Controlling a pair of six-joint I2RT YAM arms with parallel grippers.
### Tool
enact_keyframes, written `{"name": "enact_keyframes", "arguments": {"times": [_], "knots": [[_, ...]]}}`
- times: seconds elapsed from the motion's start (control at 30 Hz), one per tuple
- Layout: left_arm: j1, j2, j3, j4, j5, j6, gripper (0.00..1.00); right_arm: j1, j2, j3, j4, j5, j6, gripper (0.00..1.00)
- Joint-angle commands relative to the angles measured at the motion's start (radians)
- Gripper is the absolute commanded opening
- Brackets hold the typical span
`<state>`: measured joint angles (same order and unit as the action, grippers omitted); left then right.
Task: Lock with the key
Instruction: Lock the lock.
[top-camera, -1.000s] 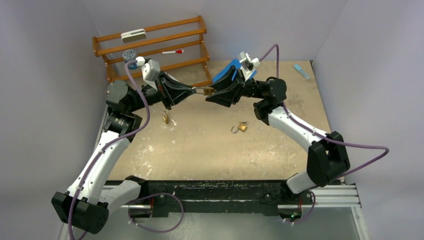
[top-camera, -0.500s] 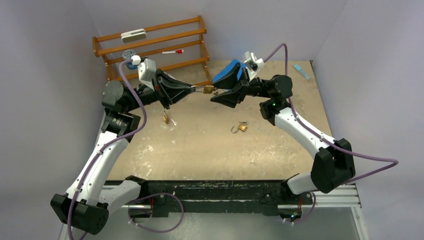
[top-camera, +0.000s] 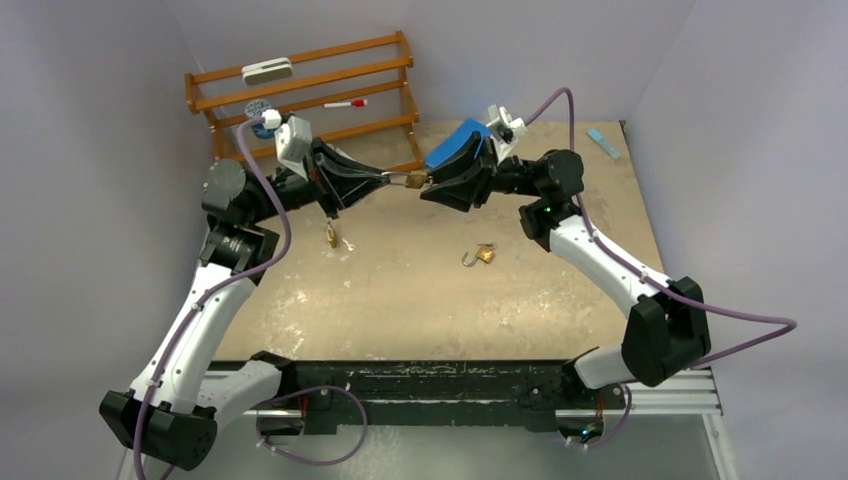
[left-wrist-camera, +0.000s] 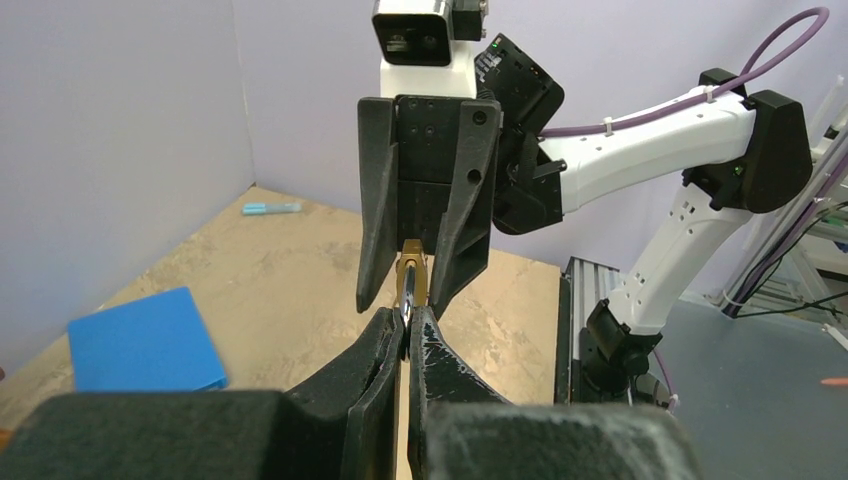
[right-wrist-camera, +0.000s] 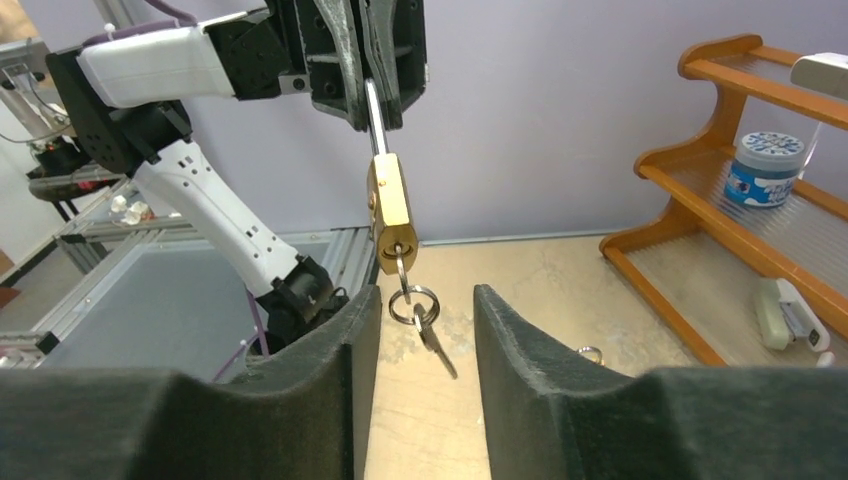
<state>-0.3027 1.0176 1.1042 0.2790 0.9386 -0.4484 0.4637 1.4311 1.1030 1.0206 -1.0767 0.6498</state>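
**Closing in on the key:** my right gripper (right-wrist-camera: 425, 300) has slid up to the brass padlock (right-wrist-camera: 391, 205). Its fingers are partly open, hold nothing, and now straddle the key ring (right-wrist-camera: 413, 303) hanging under the lock. My left gripper (left-wrist-camera: 405, 322) is pinched tight on the shackle and carries the padlock in the air, just in front of the right end of the wooden rack (top-camera: 320, 79). One key (right-wrist-camera: 401, 262) looks seated in the keyhole, and a spare key (right-wrist-camera: 437, 347) dangles from the ring.

Half a second ago the overhead view already showed the right fingers close up to the lock. A full second ago the right wrist sat at a different angle, while the left arm has barely shifted in front of the rack.

I read the approach as done. What remains is to close on the key's head and turn it. The loose ring and spare key could get caught between the pads.
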Motion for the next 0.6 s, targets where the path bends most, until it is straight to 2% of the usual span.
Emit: {"name": "enact_keyframes", "arguments": {"times": [0.0,0.1,0.17,0.57], "knots": [[0.006,-0.03,0.058,0.01,-0.006,0.031,0.0,-0.005,-0.031,-0.01,0.015,-0.015,-0.005,0.33],[0.009,-0.028,0.063,0.0,-0.008,0.037,0.0,-0.006,-0.028,-0.009,0.009,-0.021,-0.002,0.1],[0.013,-0.027,0.069,-0.005,-0.009,0.04,0.0,-0.012,-0.031,-0.012,0.001,-0.024,-0.003,0.0],[0.046,-0.048,0.077,-0.066,-0.059,0.081,0.0,-0.103,-0.158,-0.161,-0.056,0.039,-0.025,0.0]]}}
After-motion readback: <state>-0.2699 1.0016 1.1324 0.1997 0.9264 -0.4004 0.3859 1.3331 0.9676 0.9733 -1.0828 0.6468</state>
